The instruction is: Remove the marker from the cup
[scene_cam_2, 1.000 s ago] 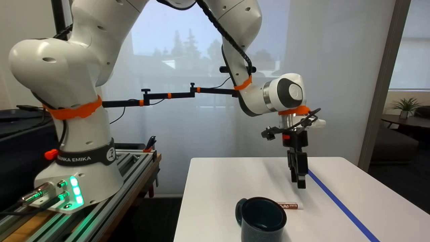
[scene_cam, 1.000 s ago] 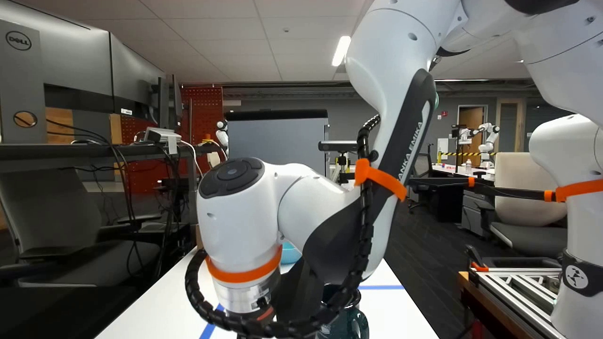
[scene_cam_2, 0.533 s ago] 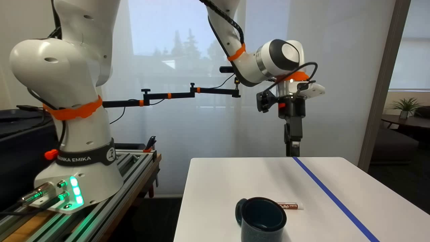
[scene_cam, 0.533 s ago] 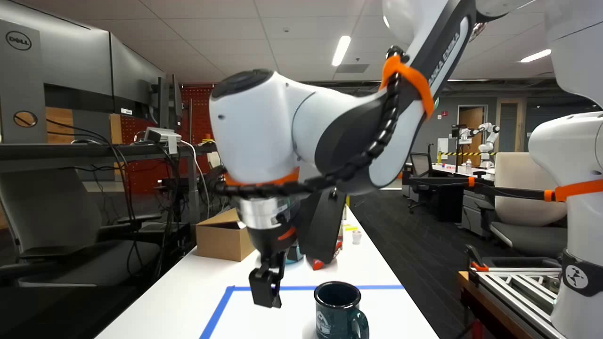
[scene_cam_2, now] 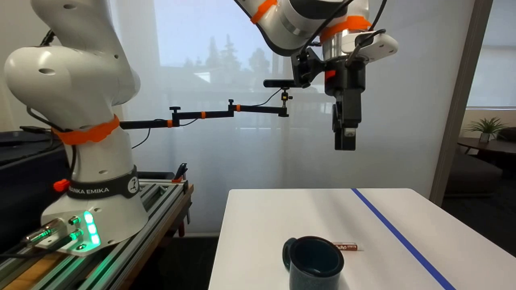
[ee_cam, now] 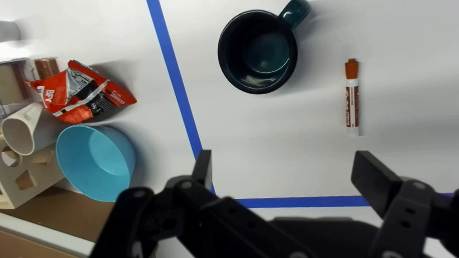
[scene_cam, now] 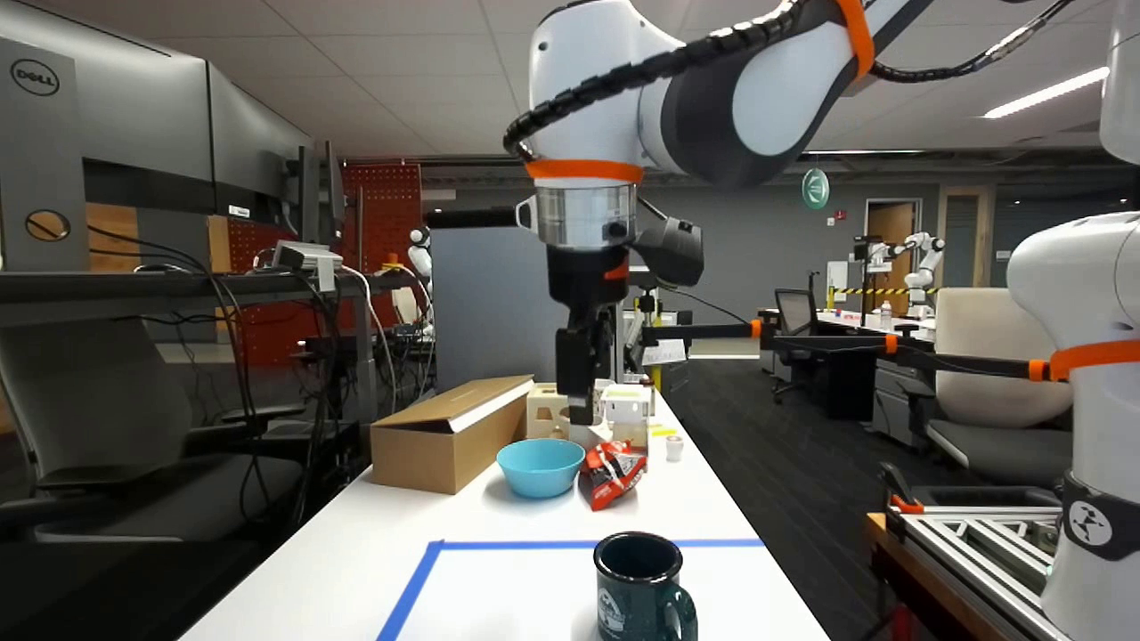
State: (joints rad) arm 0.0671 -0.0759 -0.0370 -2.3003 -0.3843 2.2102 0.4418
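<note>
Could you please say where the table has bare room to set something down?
In the wrist view, a bare patch lies between the cup, marker and blue tape, another right of the marker. The bowl, red packet and cardboard box crowd together beyond the tape.

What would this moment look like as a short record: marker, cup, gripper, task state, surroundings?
marker: lying on the white table beside the cup, not touching it
cup: dark teal, upright
gripper: open, raised above the table, holding nothing
task state: marker already out of the cup
across the blue tape from the cup: light blue bowl, red packet, cardboard box
</note>
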